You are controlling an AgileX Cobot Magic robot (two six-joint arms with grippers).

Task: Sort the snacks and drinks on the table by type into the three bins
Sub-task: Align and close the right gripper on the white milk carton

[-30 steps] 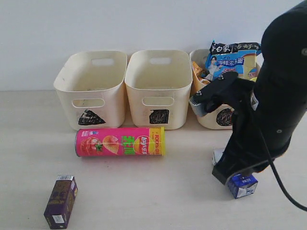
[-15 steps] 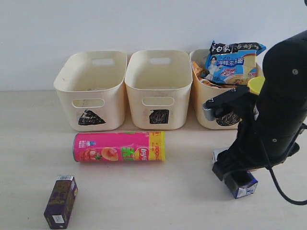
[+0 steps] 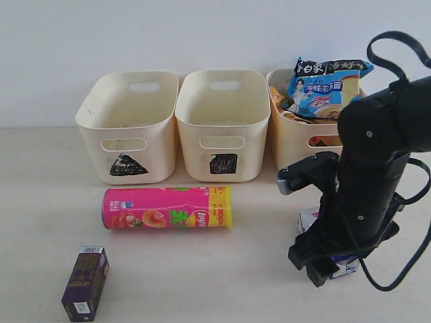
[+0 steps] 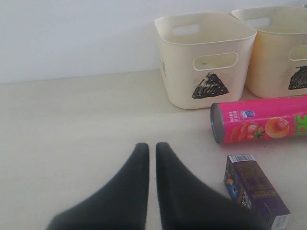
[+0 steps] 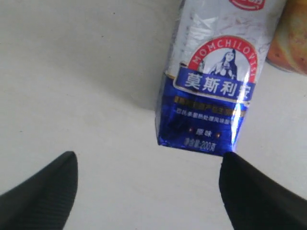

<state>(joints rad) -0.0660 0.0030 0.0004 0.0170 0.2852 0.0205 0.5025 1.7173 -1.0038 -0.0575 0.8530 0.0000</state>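
Note:
The blue and white carton lies flat on the table. My right gripper is open just short of its near end, with one fingertip close to its corner. In the exterior view the right arm covers most of this carton. The pink chip tube lies on its side before the square bin. The dark purple carton lies at the front left, beside my shut left gripper. The blue-black noodle packet sticks out of the circle bin.
The triangle bin stands at the left of the row, against the white wall. In the left wrist view the triangle bin, the pink tube and the purple carton lie ahead. The yellow-lidded tube is hidden.
My right arm has come down from the circle bin onto the blue and white carton. The pink tube has rolled slightly toward the front. The yellow lid is now behind the arm.

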